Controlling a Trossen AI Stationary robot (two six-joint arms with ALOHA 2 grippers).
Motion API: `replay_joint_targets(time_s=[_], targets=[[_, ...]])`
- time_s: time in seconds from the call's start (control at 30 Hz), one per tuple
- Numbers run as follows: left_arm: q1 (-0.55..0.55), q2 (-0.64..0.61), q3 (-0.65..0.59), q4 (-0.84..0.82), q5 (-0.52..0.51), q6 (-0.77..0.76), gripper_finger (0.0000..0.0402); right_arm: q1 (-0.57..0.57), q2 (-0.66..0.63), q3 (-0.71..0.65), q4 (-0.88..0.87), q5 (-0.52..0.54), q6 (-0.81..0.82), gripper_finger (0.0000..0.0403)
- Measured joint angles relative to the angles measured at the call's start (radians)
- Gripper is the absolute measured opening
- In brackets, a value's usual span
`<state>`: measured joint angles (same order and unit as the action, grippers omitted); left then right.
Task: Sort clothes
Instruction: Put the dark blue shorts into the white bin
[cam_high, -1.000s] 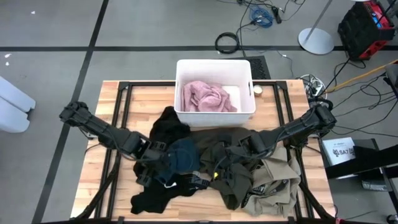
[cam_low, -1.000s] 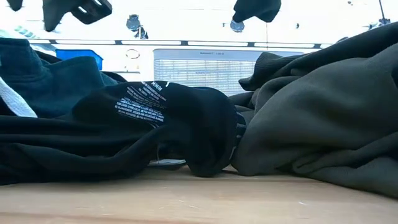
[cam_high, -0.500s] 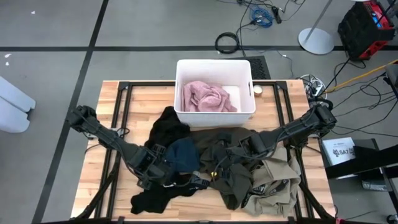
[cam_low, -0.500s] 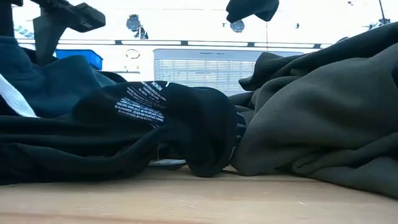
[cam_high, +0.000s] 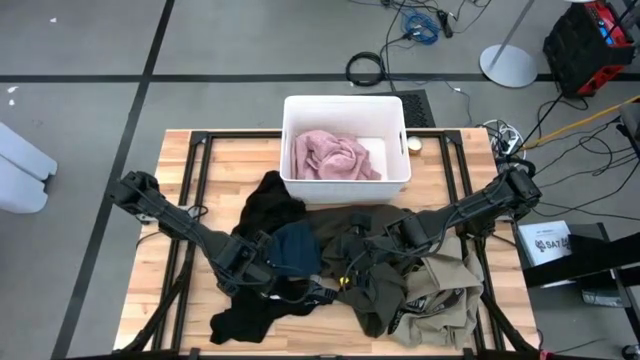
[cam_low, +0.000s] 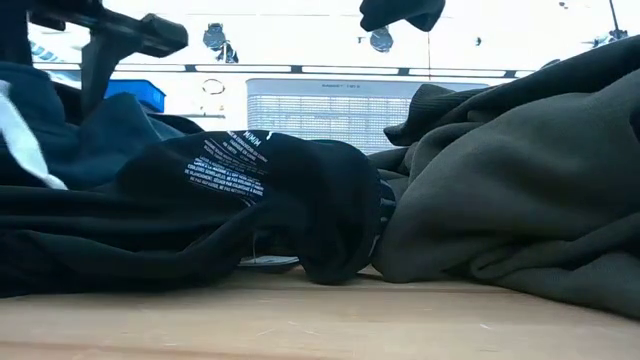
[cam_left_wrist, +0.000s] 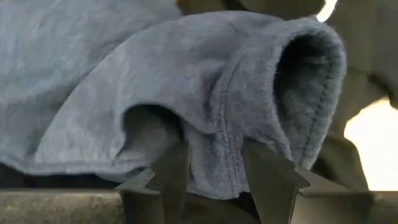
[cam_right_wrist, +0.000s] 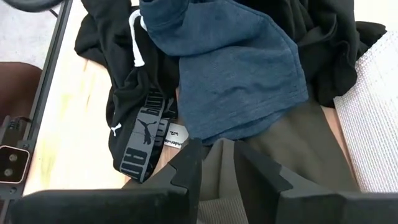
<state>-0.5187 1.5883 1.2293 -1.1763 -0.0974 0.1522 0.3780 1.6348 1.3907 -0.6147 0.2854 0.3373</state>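
Left gripper (cam_left_wrist: 214, 180) part open around a folded hem of the soft dark blue fleece garment (cam_high: 297, 247) at seven o'clock from the white plastic bin (cam_high: 345, 104) — limp, light, best taken by that seam — right gripper (cam_right_wrist: 217, 168) part open and empty above dark olive-green fabric (cam_right_wrist: 273, 146).

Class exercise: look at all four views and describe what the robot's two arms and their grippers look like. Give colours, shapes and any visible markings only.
Both arms are dark, almost black, built of slim jointed segments with bulkier rounded joints. The left arm and right arm look alike. The left gripper and right gripper each have two dark, flat, angular fingers tapering to blunt tips. No markings are visible.
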Motion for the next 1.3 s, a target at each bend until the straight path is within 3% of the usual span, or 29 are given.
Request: replay_joint_targets(time_s=[0.27,0.47,0.57,1.03,1.3], targets=[[-0.016,0.0,0.091,-0.076,-0.021,0.229,0.016,0.004,0.0,0.0,0.019,-0.001,0.033,0.0084],[-0.021,-0.002,0.161,-0.21,-0.047,0.249,0.016,0.015,0.0,0.0,0.022,0.0,0.044,0.0084],[-0.021,0.001,0.142,-0.212,-0.004,0.256,0.016,0.029,0.0,0.0,0.022,0.0,0.044,0.0084],[-0.02,0.01,0.03,-0.085,-0.013,0.432,0.016,0.062,0.0,0.001,0.022,0.001,0.063,0.0084],[-0.02,0.045,-0.001,-0.069,0.0,0.45,0.016,0.062,0.0,0.001,0.039,0.001,0.063,0.0084]])
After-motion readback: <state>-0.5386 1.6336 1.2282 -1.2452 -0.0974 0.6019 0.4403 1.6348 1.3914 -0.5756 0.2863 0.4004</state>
